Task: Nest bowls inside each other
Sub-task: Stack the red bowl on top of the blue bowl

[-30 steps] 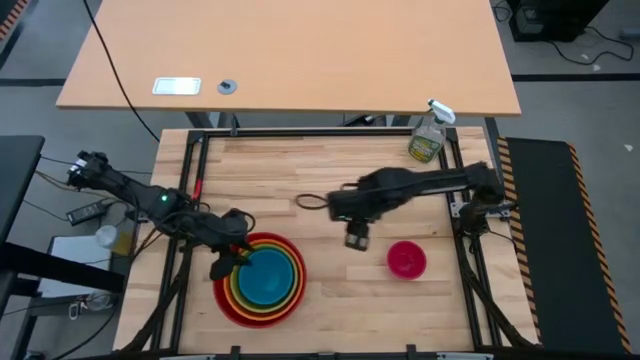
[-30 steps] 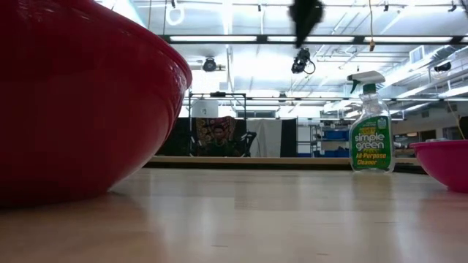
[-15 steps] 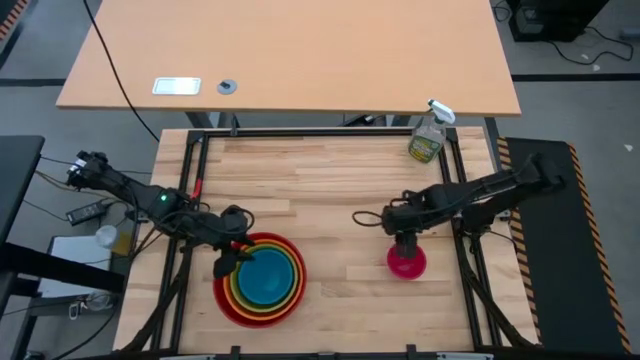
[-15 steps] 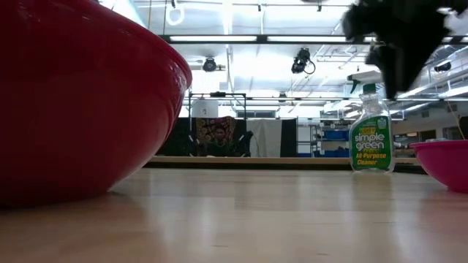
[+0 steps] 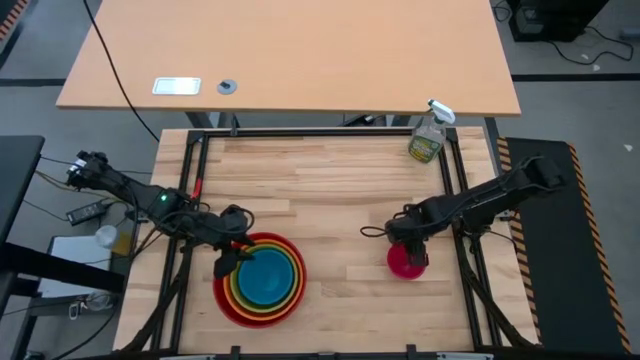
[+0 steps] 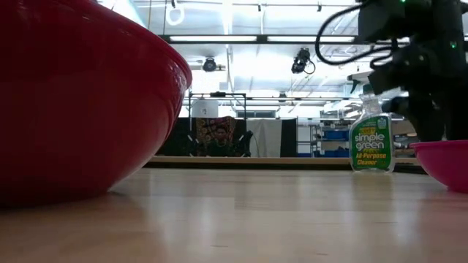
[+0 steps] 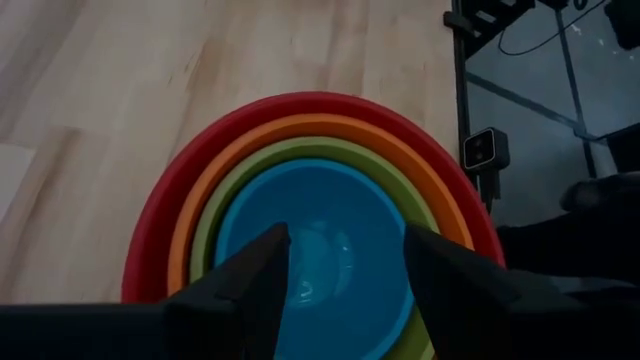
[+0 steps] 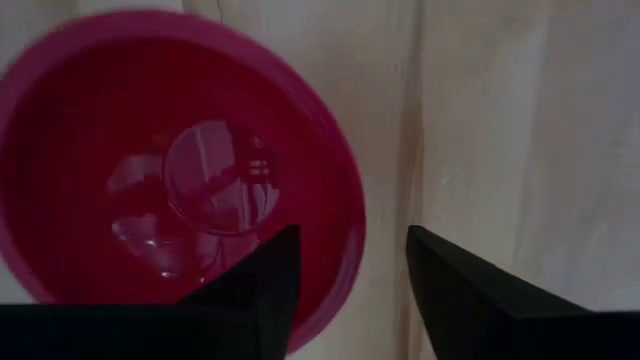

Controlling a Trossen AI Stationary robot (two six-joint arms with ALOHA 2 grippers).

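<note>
Red, orange, lime green and blue bowls (image 5: 262, 282) sit nested on the table's near left; the red one fills the left of the low view (image 6: 80, 102). My left gripper (image 7: 345, 300) hangs open above the blue bowl (image 7: 320, 250), touching nothing, over the stack's left side (image 5: 228, 262). The small magenta-pink bowl (image 5: 407, 264) rests alone on its base at the near right. My right gripper (image 8: 350, 290) points down over it, open, one finger above the bowl's inside, the other outside its rim (image 8: 352, 215). My right gripper stands from above astride the pink bowl's rim (image 8: 340, 280), one finger (image 8: 255, 290) over the hollow and one (image 8: 470, 290) over the table. I cannot tell whether either finger touches the bowl, which sits flat on the table.
A clear spray bottle (image 5: 428, 135) with a green label stands at the table's far right corner, also behind the pink bowl in the low view (image 6: 371, 131). Bare wood lies between the stack and the pink bowl. A black frame edges the table.
My right gripper has swung from above the table's middle toward the right edge and come down onto the pink bowl, tipping to point straight down. The bowls have stayed where they were.
</note>
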